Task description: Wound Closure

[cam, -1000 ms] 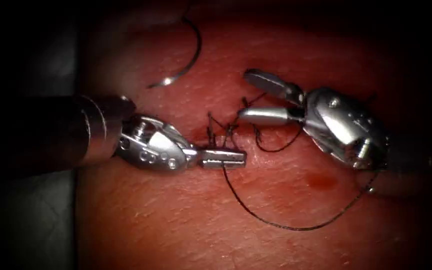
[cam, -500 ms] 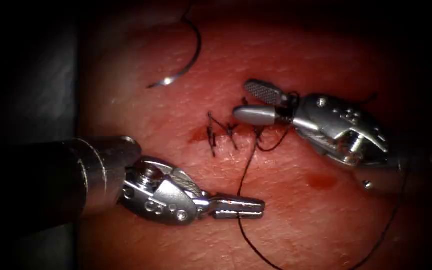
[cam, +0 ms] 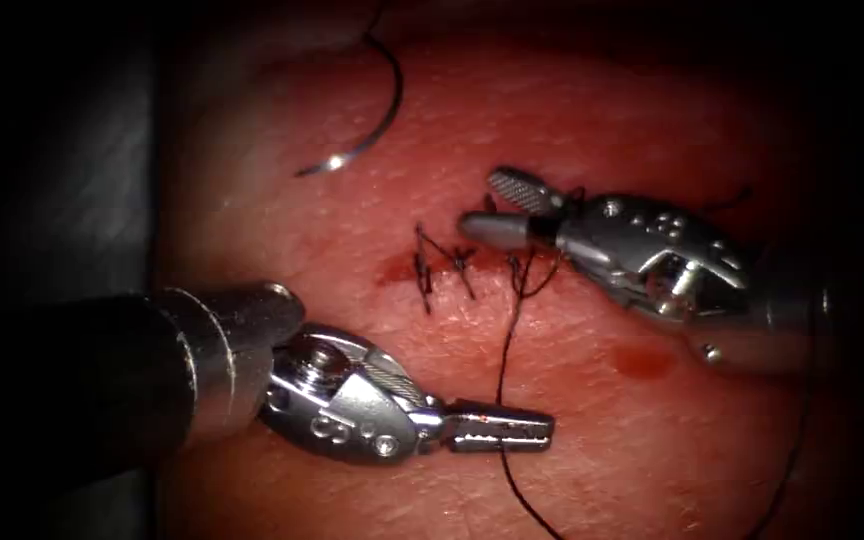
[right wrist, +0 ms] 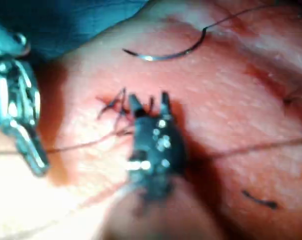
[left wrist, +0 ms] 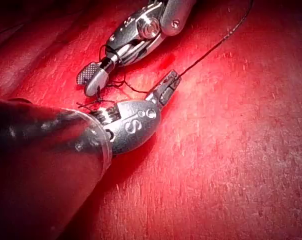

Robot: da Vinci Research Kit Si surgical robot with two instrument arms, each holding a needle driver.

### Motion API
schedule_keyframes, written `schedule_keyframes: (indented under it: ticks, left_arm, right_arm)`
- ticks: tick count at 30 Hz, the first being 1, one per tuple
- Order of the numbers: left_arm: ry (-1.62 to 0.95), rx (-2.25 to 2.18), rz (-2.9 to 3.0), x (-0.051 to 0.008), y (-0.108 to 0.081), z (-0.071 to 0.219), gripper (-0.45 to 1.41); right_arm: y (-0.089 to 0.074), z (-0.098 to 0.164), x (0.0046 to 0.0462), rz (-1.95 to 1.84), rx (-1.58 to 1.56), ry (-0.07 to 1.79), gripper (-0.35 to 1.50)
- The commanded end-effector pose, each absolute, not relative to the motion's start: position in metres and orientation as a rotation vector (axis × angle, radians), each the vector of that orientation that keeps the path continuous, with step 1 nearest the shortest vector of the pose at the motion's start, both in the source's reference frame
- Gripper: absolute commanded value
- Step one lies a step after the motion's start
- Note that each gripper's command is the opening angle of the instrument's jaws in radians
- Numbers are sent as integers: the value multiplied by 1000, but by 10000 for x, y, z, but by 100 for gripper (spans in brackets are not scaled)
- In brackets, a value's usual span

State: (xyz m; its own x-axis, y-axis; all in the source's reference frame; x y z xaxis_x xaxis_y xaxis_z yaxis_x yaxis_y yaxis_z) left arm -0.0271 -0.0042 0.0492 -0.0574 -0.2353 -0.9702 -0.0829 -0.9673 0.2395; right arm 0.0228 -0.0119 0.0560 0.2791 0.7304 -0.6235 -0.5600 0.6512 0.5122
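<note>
The curved needle point(cam: 377, 108) lies free on the tissue point(cam: 592, 110), up and left of the cut, held by neither tool; it also shows in the right wrist view point(right wrist: 166, 52). My left tool point(cam: 547, 430) is below the cut, jaws shut on the dark thread point(cam: 509, 340), which runs straight up to the stitches point(cam: 442, 265). In the left wrist view the same jaws point(left wrist: 173, 76) pinch the thread point(left wrist: 211, 50). My right tool point(cam: 479, 203) sits at the cut's right end, jaws open, thread lying across their base. Its jaws point(right wrist: 148, 96) are spread over the stitches.
A small patch of red fluid point(cam: 642, 360) marks the tissue below the right tool. Thread trails off past the right tool's shaft point(cam: 792, 440). A short cut end of thread point(right wrist: 259, 200) lies on the tissue. A dark surface point(cam: 82, 150) borders the tissue on the left.
My left tool moved down away from the cut with the thread in its jaws, drawing the slack loop straight. The right tool's jaws narrowed and shifted slightly left. The needle stayed put.
</note>
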Motion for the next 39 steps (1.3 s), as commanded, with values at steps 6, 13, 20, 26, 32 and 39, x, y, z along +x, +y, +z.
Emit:
schedule_keyframes:
  ticks: [6, 13, 20, 26, 32, 39]
  left_arm:
    - [-350, 2082, -2182, -275, -45, 498, -45]
    - [-353, 2073, -2206, -262, -38, 496, -45]
    - [-338, 2076, -2265, -238, 4, 486, -45]
    - [-371, 2035, -2315, -220, 58, 488, -45]
    - [-394, 1978, -2430, -185, 163, 526, -45]
    - [-414, 1882, -2538, -169, 227, 576, -45]
  right_arm:
    - [-129, 566, 237, 874, 207, 940, -35]
    - [-128, 542, 227, 876, 81, 963, -35]
    - [-134, 538, 219, 864, 56, 998, -35]
    - [-138, 539, 213, 865, 50, 1019, -35]
    - [-142, 536, 212, 836, 36, 1059, -35]
    - [-155, 540, 212, 799, 46, 1089, -35]
